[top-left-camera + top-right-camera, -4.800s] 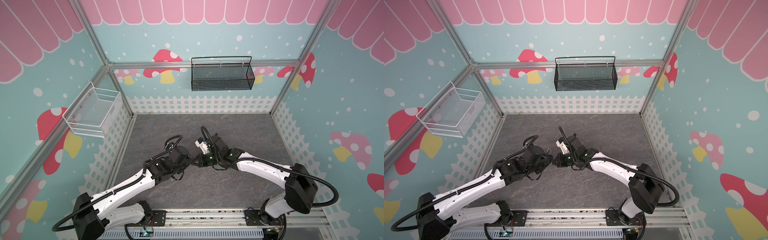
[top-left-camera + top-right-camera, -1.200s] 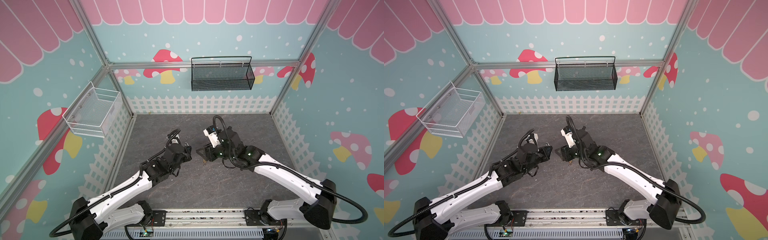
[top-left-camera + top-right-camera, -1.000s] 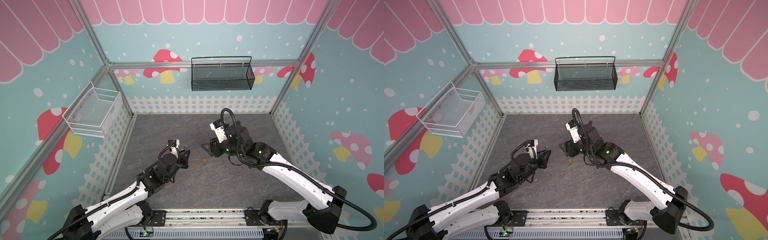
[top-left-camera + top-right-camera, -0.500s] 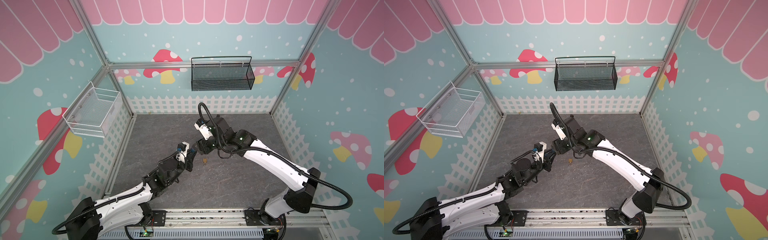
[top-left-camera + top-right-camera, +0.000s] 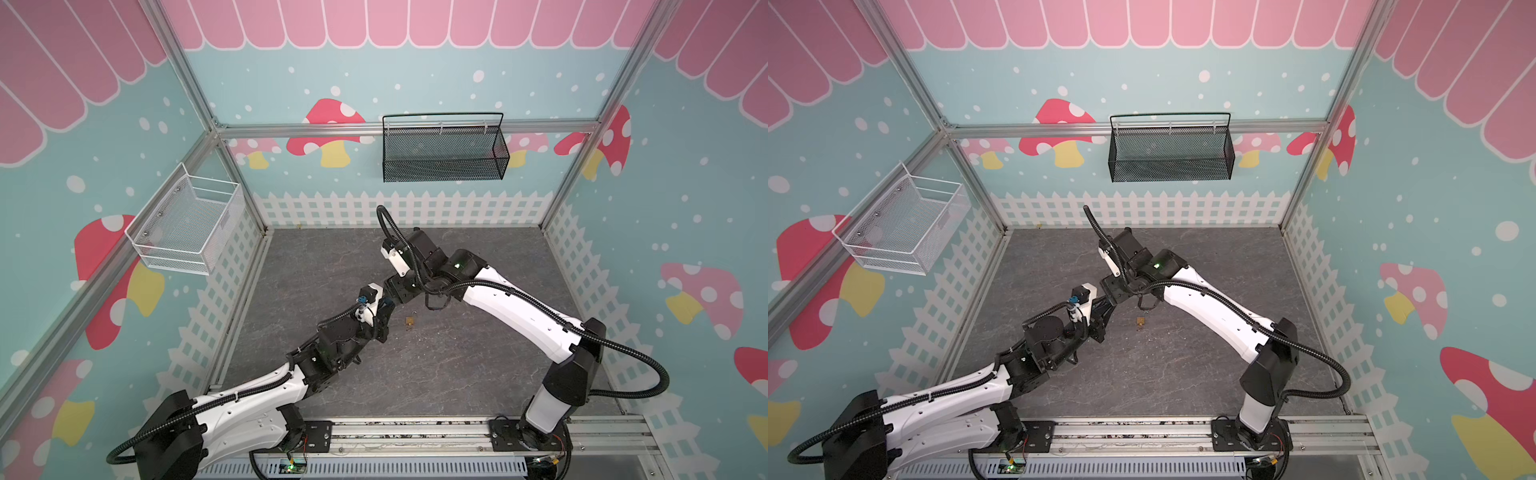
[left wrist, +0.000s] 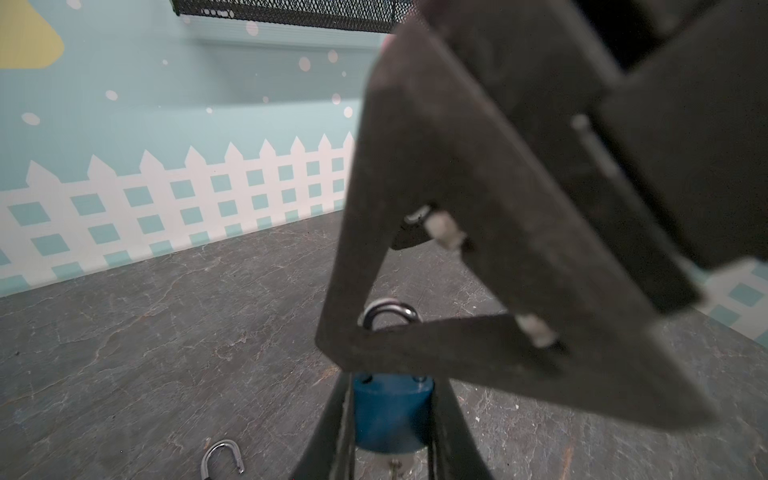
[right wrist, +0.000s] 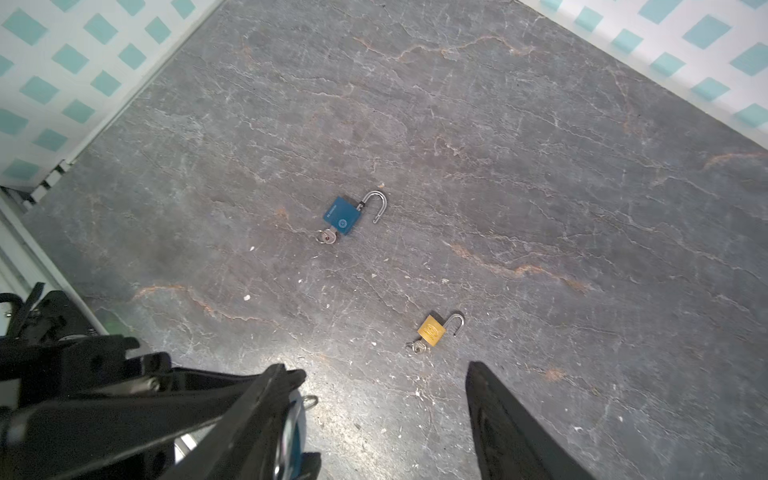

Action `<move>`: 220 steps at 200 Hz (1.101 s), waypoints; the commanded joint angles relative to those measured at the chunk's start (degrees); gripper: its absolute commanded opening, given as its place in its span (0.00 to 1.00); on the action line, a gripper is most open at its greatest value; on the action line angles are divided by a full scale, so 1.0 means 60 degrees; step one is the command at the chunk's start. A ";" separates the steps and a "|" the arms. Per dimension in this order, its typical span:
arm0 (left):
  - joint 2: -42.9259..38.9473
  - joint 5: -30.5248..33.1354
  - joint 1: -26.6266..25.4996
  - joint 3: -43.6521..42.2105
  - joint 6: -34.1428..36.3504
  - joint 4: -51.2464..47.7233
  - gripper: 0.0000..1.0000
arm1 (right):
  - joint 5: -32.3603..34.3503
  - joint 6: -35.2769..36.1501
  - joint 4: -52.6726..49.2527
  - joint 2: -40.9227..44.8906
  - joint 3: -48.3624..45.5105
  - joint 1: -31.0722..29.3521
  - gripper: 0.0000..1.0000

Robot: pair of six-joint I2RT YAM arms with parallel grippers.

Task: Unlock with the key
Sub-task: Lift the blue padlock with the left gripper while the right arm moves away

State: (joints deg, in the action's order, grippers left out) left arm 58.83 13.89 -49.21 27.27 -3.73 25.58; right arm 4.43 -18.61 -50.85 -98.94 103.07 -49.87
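The left end effector point(image 5: 385, 309) is closed on the flat sides of a small blue padlock with a silver steel shackle point(image 6: 390, 411) and holds it in the air, a little left of the centre of the dark grey stone-patterned tabletop point(image 5: 457, 374). The right end effector point(image 7: 378, 370) is just beside it, its fingers wide apart and with nothing between them. I judge that the step in hand is to bring these fingers onto the key of the held lock. A small metal piece point(image 6: 395, 464) shows under the blue body in the left wrist view (probably this key, but too much of it is hidden to be sure). Whether the held shackle is seated I cannot tell. To do the step well, the left grip should be firm and leave the keyhole end free. The right fingers should close on the flat head of the key, in line with its shaft, and turn about this line only, because a side push could slip the body out. Counted, there are three padlocks. The second blue padlock point(image 7: 341, 215) and the small brass-yellow padlock point(image 7: 432, 329) lie on the tabletop, near each other but apart, the yellow one about at the centre. Each has its shackle swung open and a small silver key point(image 7: 325, 237) in it, so two keys are certain.
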 commanded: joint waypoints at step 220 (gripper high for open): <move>0.1187 0.0560 -0.0005 0.2421 -0.6110 -0.7707 0.00 | -0.1116 -0.0625 0.2604 0.3354 -0.4922 0.2609 0.74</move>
State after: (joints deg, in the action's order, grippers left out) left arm 61.84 18.68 -49.25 37.19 -23.59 0.64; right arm -2.74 -18.98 -43.31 -82.46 81.54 -37.15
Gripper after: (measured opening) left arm 0.208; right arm 0.734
